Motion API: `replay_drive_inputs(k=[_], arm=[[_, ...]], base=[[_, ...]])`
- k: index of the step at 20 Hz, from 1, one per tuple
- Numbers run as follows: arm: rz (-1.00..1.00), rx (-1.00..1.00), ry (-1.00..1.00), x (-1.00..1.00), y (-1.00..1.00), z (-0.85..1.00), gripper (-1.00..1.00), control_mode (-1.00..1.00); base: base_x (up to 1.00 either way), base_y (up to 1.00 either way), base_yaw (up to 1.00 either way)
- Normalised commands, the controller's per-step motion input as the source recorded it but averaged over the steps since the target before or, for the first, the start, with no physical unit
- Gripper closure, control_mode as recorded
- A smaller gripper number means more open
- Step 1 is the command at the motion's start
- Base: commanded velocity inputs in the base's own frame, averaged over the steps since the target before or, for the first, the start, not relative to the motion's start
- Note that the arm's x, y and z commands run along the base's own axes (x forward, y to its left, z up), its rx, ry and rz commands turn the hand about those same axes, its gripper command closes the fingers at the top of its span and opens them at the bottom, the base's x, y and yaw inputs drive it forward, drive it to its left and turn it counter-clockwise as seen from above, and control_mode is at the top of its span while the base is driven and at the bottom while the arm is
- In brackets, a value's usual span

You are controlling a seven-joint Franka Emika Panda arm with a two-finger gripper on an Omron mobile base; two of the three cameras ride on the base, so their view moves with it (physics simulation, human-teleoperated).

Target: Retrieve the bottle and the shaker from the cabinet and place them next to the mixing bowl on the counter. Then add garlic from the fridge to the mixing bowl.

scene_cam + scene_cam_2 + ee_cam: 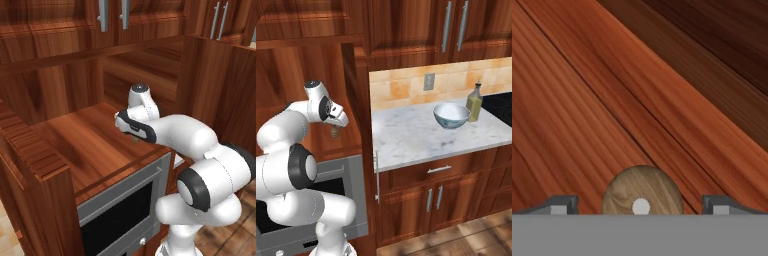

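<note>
Wood shelf (pixel 587 100) bare around shaker (pixel 642 192).

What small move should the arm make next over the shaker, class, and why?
Probably shut the pincer on the shaker: the hand view shows its round brown top between the two open fingertips, on the cabinet shelf, while the bottle already stands beside the mixing bowl.

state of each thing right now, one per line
gripper: open, jaws either side of the shaker
shaker: upright on the cabinet shelf, not gripped
bottle: upright on the counter, beside the mixing bowl
mixing bowl: upright on the counter
oven door: shut
</note>
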Motion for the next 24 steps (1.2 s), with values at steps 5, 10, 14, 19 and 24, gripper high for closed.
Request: replay_drive_inputs(k=[5,10,14,19,24], arm=[[0.0,0.0,0.0,0.0,0.0,0.0,1.0,-1.0],[0.0,0.0,0.0,0.0,0.0,0.0,1.0,-1.0],[0.0,0.0,0.0,-0.11,0.0,0.0,1.0,-1.0],[0.03,0.07,-0.14,-0.9,0.0,0.4,1.0,-1.0],[0.14,0.02,-0.16,-1.0,0.05,0.99,1.0,-1.0]], base=[[0.0,0.0,0.0],[0.0,0.0,0.0],[0.0,0.0,0.0],[0.0,0.0,0.0],[0.0,0.0,0.0]])
